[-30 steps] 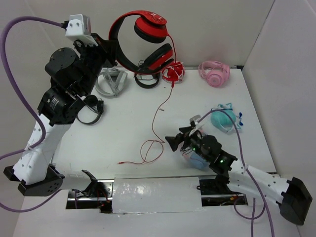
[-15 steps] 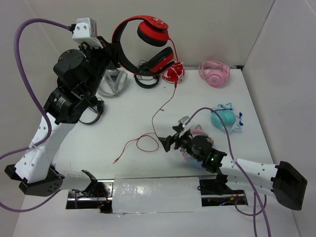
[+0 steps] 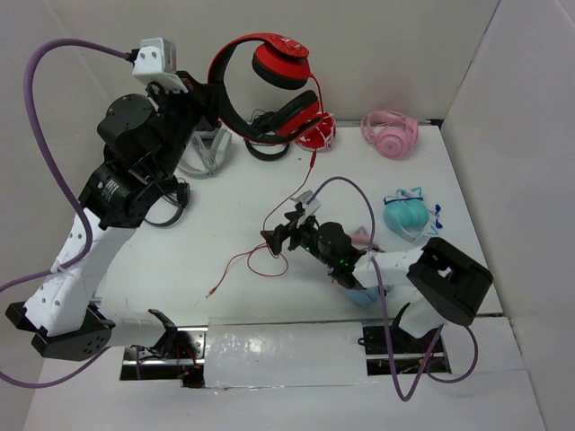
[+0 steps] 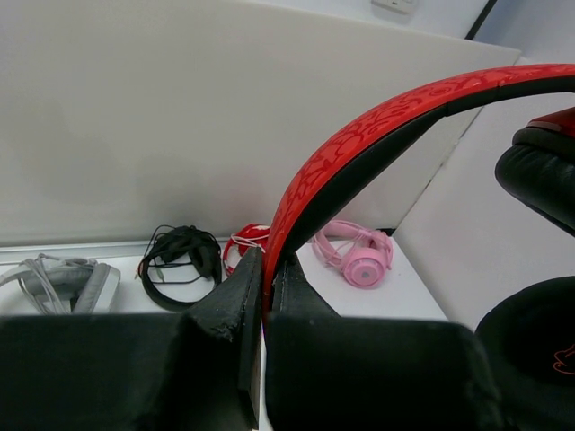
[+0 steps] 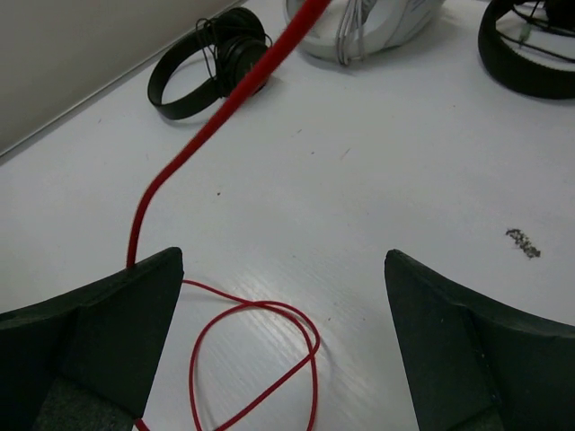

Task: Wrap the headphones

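The red headphones (image 3: 269, 67) hang in the air at the back left, above the table. My left gripper (image 3: 212, 97) is shut on their black-and-red headband (image 4: 377, 135), which is pinched between the two fingers (image 4: 267, 262). The thin red cable (image 3: 305, 175) drops from the upper earcup to the table and ends in a loop (image 3: 262, 260). My right gripper (image 3: 278, 235) hovers low over that loop, wide open and holding nothing. In the right wrist view the cable (image 5: 225, 108) passes the left finger, and the loop (image 5: 260, 359) lies between the fingers of that gripper (image 5: 283, 269).
Other headphones lie along the back: a grey pair (image 3: 202, 148), a black pair (image 3: 265, 145), a compact red pair with white cord (image 3: 316, 133) and a pink pair (image 3: 391, 133). A thin black pair (image 3: 166, 202) is at the left. A teal pair (image 3: 409, 215) is at the right.
My right gripper has moved left and away from me, to just above the cable loop. The cable's slack has shifted left across the table. The left arm has moved the headphones slightly right.
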Controlling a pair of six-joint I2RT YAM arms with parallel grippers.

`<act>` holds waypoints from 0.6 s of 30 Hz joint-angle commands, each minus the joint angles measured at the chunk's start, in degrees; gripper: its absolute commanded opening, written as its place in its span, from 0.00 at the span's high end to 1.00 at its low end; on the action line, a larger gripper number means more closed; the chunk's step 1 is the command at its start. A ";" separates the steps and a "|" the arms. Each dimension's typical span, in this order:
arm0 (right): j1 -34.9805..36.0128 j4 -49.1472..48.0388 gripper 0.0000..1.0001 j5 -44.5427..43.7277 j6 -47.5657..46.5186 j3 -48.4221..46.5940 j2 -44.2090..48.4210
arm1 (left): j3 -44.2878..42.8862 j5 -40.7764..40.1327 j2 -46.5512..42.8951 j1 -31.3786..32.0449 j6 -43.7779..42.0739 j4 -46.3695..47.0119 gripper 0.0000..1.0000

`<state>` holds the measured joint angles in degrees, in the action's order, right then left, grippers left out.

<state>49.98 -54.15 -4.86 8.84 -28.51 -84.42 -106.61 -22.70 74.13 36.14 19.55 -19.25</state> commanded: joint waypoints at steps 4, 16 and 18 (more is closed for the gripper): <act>0.30 -5.46 0.00 1.52 3.46 -1.37 1.44 | -0.28 -1.29 -3.98 0.25 1.02 7.72 1.00; -1.99 2.28 0.00 -11.05 5.49 7.50 18.21 | 3.07 -2.62 -5.49 0.16 -0.48 11.07 1.00; -1.55 7.55 0.00 -6.16 4.61 6.46 20.42 | 2.98 -2.53 -5.22 0.16 -0.65 11.25 1.00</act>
<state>48.10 -50.65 -13.10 13.87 -21.41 -67.33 -102.69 -24.71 70.57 36.16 18.11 -16.23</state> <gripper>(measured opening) 0.994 0.103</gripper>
